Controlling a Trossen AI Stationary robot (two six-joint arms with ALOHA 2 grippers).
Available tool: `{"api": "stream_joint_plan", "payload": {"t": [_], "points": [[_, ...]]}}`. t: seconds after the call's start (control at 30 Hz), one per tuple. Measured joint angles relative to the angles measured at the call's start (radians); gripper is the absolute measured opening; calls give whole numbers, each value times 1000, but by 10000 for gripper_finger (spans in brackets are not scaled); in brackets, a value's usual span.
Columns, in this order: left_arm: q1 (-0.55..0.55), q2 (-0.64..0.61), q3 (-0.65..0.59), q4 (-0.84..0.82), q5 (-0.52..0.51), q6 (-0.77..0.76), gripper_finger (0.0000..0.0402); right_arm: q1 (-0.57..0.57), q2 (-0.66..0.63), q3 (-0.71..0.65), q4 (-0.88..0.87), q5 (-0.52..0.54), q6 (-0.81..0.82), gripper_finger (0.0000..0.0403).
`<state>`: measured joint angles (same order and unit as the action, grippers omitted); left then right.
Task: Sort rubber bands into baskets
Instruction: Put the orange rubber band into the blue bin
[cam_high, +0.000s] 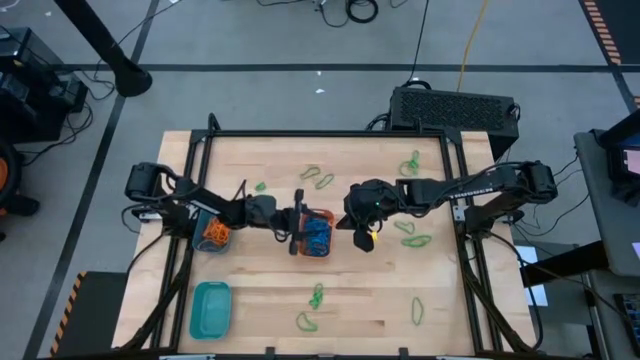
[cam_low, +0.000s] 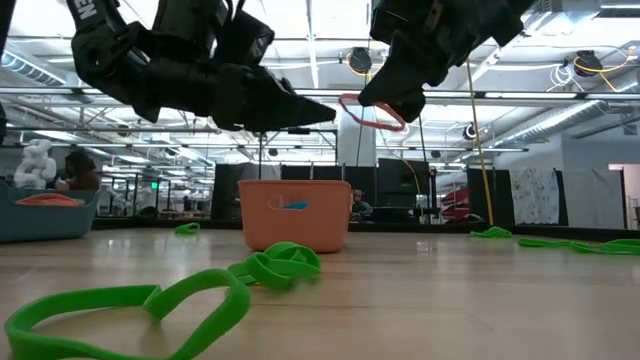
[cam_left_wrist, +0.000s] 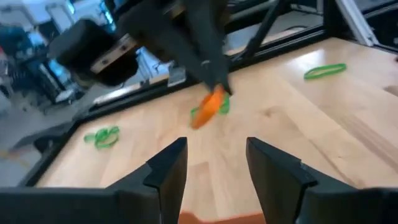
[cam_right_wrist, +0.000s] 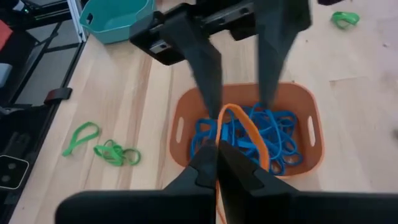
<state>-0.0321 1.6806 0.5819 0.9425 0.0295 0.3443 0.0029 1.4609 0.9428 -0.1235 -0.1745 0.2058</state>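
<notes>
Right claw (cam_right_wrist: 217, 163) clamped on 1 orange rubber band (cam_right_wrist: 239, 127), hanging just above the orange basket (cam_right_wrist: 314, 134) at the middle of the surface (cam_high: 360, 290). Loop reaching forward from the fingertips, long axis toward the left claw (cam_right_wrist: 239, 78). Left claw facing it from the other side of the basket, fingers spread, gripping nothing, tips flanking the far end of the band. Basket directly under both claws, already piled with blue rubber bands (cam_right_wrist: 273, 134). Judging by that, mismatch in colour: orange loops showing in the small round basket (cam_high: 213, 236) out beside the left arm, so left arm nearer for the delivery. Teal basket (cam_high: 210, 310) at the near left corner. Green bands (cam_high: 413, 240) scattered loose, some close together, all unsorted.
</notes>
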Motion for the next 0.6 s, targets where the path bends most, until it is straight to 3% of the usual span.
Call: {"api": "stream_joint_plan", "payload": {"t": [0.17, 0.6], "points": [[-17, 0, 0, 20, 1, 85, 173, 0, 0, 0, 0, 0, -1, 0], [-16, 0, 28, 18, -31, 83, 173, 0, 0, 0, 0, -7, 6, 0]]}}
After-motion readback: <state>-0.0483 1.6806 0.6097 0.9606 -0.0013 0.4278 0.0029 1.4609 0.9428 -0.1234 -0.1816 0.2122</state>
